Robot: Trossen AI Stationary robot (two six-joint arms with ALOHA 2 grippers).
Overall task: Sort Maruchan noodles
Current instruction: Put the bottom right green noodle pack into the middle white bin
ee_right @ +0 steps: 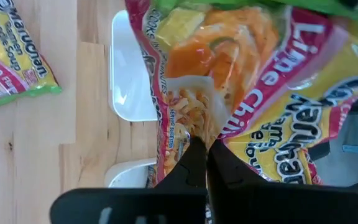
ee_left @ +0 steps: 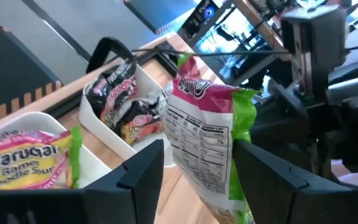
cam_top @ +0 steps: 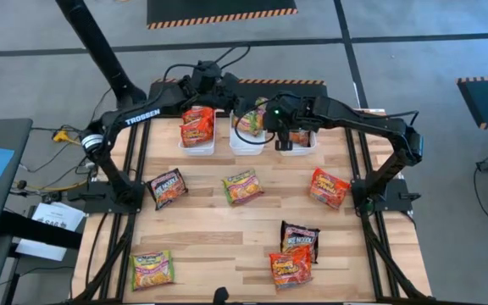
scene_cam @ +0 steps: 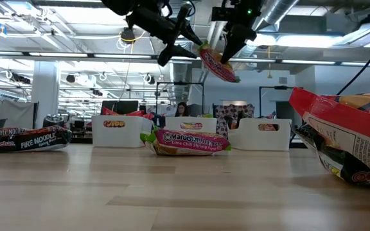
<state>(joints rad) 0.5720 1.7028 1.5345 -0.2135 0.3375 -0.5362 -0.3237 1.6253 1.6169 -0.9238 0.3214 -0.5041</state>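
Your right gripper [ee_right: 199, 152] is pinched tight on a green-yellow crinkly plastic Lime Chili noodle packet [ee_right: 241, 87], holding it in the air above the middle white rectangular plastic bin [cam_top: 246, 144] at the table's far edge. Your left gripper [ee_left: 197, 171] sits just beside it with fingers spread, the packet's back between them. Other ramen packets lie scattered on the wooden table [cam_top: 227, 229]; a red-orange one [cam_top: 197, 125] sits in the left bin.
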